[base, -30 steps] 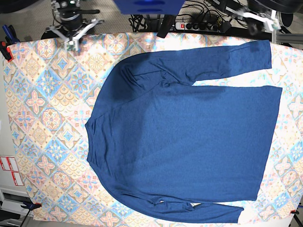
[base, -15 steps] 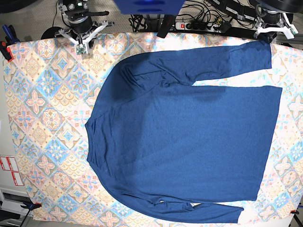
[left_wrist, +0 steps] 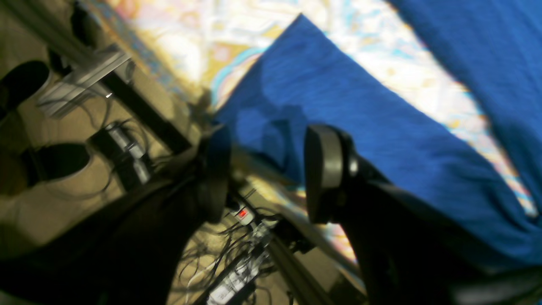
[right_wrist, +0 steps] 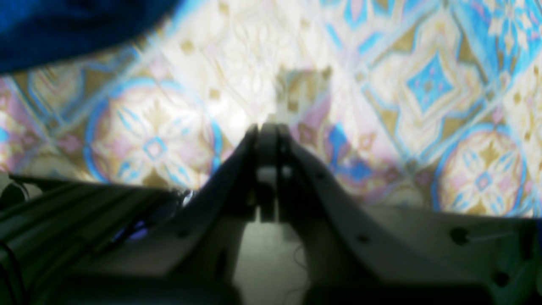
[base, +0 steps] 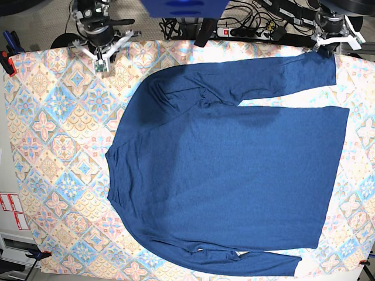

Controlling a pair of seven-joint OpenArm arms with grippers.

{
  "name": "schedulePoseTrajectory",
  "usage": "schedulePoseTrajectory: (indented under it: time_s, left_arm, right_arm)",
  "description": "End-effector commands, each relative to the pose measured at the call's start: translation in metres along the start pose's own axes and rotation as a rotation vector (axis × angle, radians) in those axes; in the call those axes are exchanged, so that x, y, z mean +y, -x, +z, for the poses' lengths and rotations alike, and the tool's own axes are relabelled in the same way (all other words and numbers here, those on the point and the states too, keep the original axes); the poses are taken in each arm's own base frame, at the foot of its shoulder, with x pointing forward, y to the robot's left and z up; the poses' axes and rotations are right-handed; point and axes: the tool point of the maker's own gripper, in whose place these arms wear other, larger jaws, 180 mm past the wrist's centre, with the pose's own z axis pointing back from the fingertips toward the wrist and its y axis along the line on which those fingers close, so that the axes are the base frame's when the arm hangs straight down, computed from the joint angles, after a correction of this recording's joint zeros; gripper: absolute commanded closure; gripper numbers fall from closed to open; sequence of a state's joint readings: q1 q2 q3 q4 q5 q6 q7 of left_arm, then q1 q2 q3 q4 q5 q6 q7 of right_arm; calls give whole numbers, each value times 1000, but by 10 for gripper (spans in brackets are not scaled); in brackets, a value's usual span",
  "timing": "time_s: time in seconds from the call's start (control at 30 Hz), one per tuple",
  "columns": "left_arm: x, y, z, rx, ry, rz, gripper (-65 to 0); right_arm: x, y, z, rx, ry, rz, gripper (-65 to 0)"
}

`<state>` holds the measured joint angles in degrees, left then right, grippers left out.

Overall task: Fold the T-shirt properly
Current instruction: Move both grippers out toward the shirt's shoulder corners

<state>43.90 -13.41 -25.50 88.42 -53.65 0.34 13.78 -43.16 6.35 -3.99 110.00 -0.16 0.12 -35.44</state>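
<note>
One garment, the T-shirt (base: 228, 170), lies flat across the middle and right of the tabletop, its upper sleeve running to the far right corner, cuff near the edge. The risk I judge here: that cuff sits so close to the edge that a shallow pinch takes one layer only, or slips and drags the sleeve askew. The left gripper (left_wrist: 264, 169) hangs at that cuff with jaws part open, holding nothing; whether it touches cloth I cannot tell. The right gripper (right_wrist: 267, 140) is pressed closed and empty over the tablecloth (base: 53, 134) near the far left corner.
</note>
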Motion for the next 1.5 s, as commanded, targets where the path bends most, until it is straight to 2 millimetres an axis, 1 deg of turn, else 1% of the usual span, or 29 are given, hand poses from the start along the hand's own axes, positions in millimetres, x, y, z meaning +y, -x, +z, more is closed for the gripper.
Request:
schedulePoseTrajectory:
  time_s: [0.0, 0.1, 0.33, 0.4, 0.47, 0.57, 0.9, 1.07, 1.2, 1.27, 1.4, 1.47]
  left_arm:
    - [13, 1, -1, 2, -28, -7, -282]
    - [26, 11, -3, 25, -61, 1, -284]
    - [19, 8, -10, 13, -50, 14, -285]
    - [14, 4, -14, 3, -40, 13, -285]
    - [16, 6, -15, 8, -47, 17, -284]
    - [14, 5, -18, 3, -44, 23, -283]
    - [13, 4, -18, 2, -40, 27, -282]
    - [17, 7, -14, 10, -48, 22, -281]
    - [13, 3, -11, 0, -35, 15, -281]
    - [5, -3, -8, -14, -14, 7, -281]
    - [-4, -11, -7, -34, 9, 3, -281]
    - [-4, -12, -7, -35, 10, 2, -281]
  right_arm:
    - [-2, -4, 4, -14, 5, 6, -2]
    - [-2, -3, 4, -13, 7, 5, -2]
    - [-2, -4, 4, -14, 6, 6, -2]
    - [-2, -4, 4, -14, 6, 6, -2]
    - [-2, -4, 4, -14, 6, 6, -2]
    - [-1, -4, 4, -14, 4, 6, -2]
    - [-1, -3, 4, -11, 4, 6, -2]
    - [-1, -3, 4, -11, 4, 6, -2]
    - [-1, -3, 4, -11, 4, 6, -2]
    - [-1, -3, 4, -11, 4, 6, -2]
    - [-1, -4, 4, -13, 4, 6, -2]
    - [-1, -4, 4, -13, 4, 6, -2]
